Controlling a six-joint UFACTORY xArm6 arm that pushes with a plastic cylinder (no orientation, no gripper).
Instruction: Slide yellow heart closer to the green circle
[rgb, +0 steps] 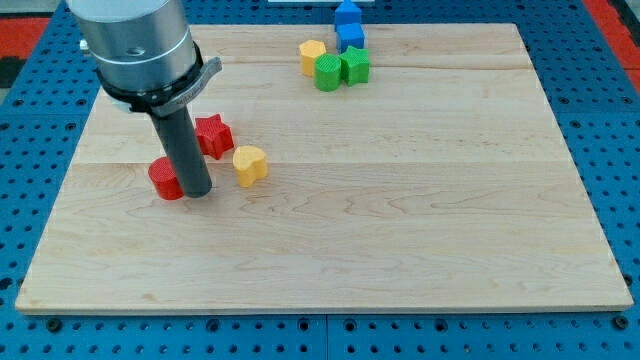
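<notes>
The yellow heart (250, 164) lies on the wooden board at the view's left of centre. The green circle (327, 72) sits near the view's top, far up and to the right of the heart. My tip (197, 192) rests on the board just left of the yellow heart, with a small gap between them. A red circle (165, 179) touches the rod on its left side. A red star (212, 135) lies just behind the rod, above the heart.
A yellow hexagon-like block (312, 55) sits left of the green circle and a green block (355, 66) to its right. Two blue blocks (349, 36) (346, 13) stand at the board's top edge. The board (420, 220) lies on a blue pegboard.
</notes>
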